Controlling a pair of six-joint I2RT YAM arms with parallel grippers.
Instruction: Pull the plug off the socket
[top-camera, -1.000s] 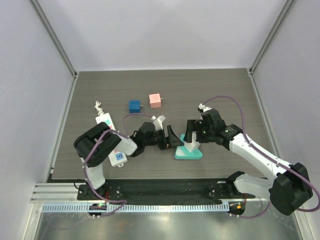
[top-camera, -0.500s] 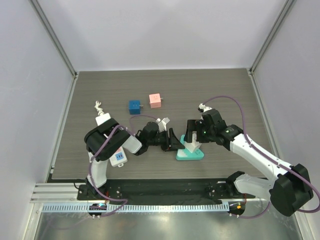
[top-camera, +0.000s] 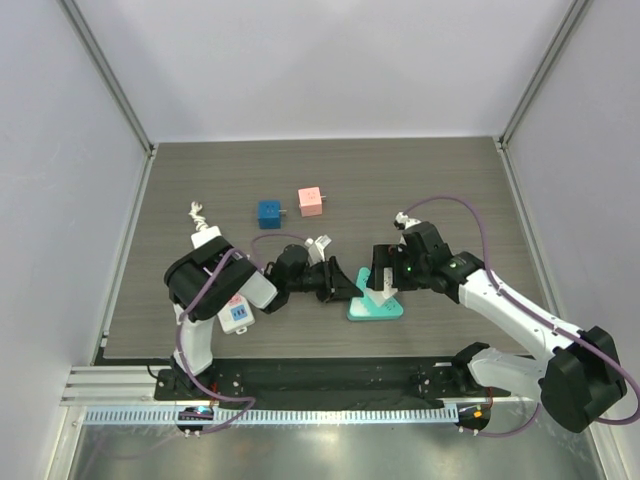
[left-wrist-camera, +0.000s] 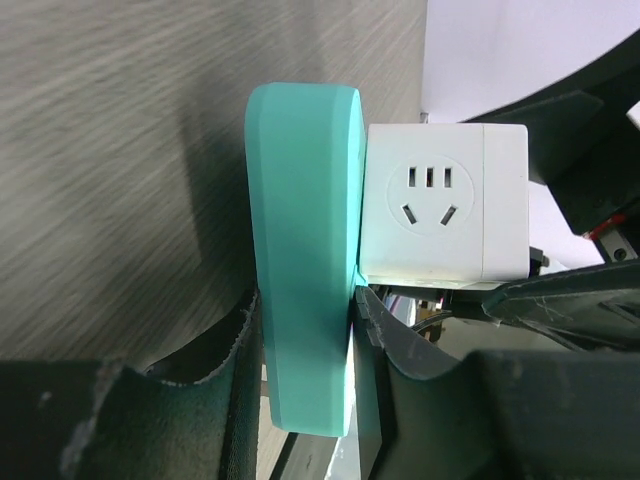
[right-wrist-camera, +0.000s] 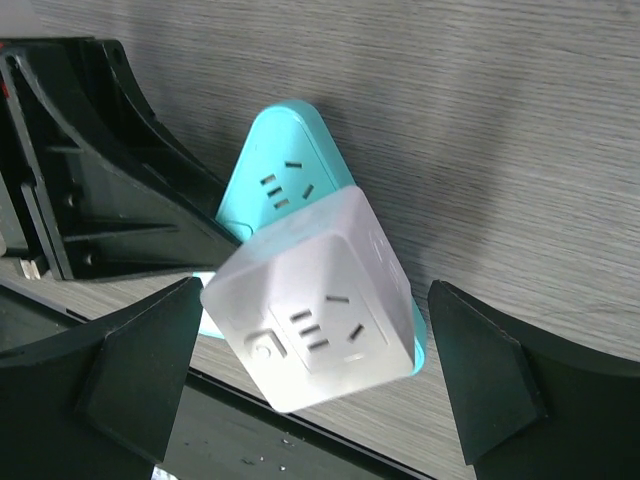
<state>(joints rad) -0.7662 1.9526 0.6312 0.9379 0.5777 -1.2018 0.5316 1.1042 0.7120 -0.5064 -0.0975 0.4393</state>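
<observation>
Teal socket (top-camera: 372, 310) — 1. White cube plug (top-camera: 381, 284) — 1. Small coloured cubes: 2, i.e. 1 blue cube (top-camera: 269, 213) and 1 pink cube (top-camera: 310, 202). White power strip (top-camera: 238, 314): 1. Robot arms (top-camera: 510, 310): 2, ea. w/ 1 gripper, so 2 total: left gripper (left-wrist-camera: 305, 350), right gripper (right-wrist-camera: 315, 370). Purple cables (top-camera: 452, 198): 2, one per arm. Table (top-camera: 450, 170): 1.

Soft, even overhead light makes the top view bright. Beyond the left jaws, the worktop (left-wrist-camera: 120, 120) grain blurs, and the teal socket (left-wrist-camera: 300, 250) casts a soft shadow. Between the right jaws, the white plug (right-wrist-camera: 310, 320) looks slightly washed out.
</observation>
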